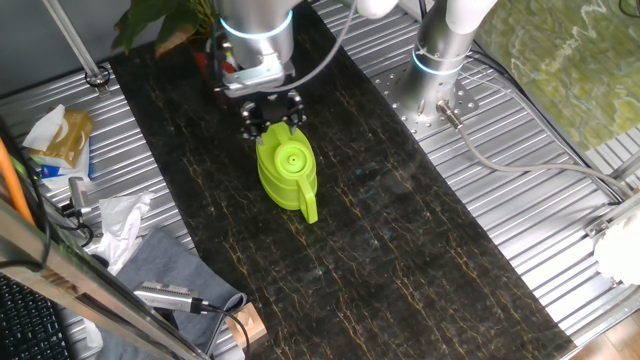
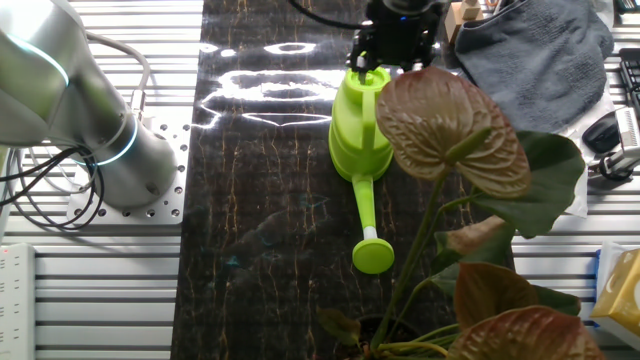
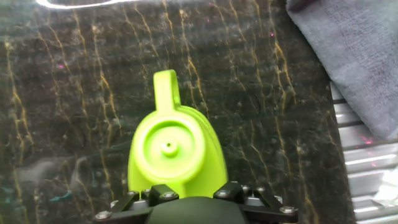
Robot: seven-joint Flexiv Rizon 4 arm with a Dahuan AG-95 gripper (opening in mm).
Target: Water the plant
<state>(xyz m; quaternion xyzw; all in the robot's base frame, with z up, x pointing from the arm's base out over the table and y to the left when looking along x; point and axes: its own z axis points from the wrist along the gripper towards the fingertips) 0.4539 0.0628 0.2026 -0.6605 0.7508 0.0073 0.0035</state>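
Observation:
The lime-green watering can (image 1: 287,170) stands on the dark marbled mat (image 1: 400,230), its loop handle (image 1: 306,205) pointing away from the plant. In the other fixed view its long spout (image 2: 368,205) runs toward the plant and ends in a round rose (image 2: 374,256). The plant (image 2: 450,130) has broad leaves close to that camera. In one fixed view its leaves (image 1: 150,25) show at the top left, the pot mostly hidden behind the arm. My gripper (image 1: 271,117) hovers just above the can's top (image 3: 168,146), fingers (image 3: 163,190) apart, holding nothing.
A grey cloth (image 1: 170,262) lies off the mat's edge, seen also in the hand view (image 3: 348,56). The arm's base (image 1: 440,60) is bolted on the slatted metal table (image 1: 540,220). A paper bag (image 1: 62,135), white tissue (image 1: 122,218) and a wood block (image 1: 247,325) crowd one side.

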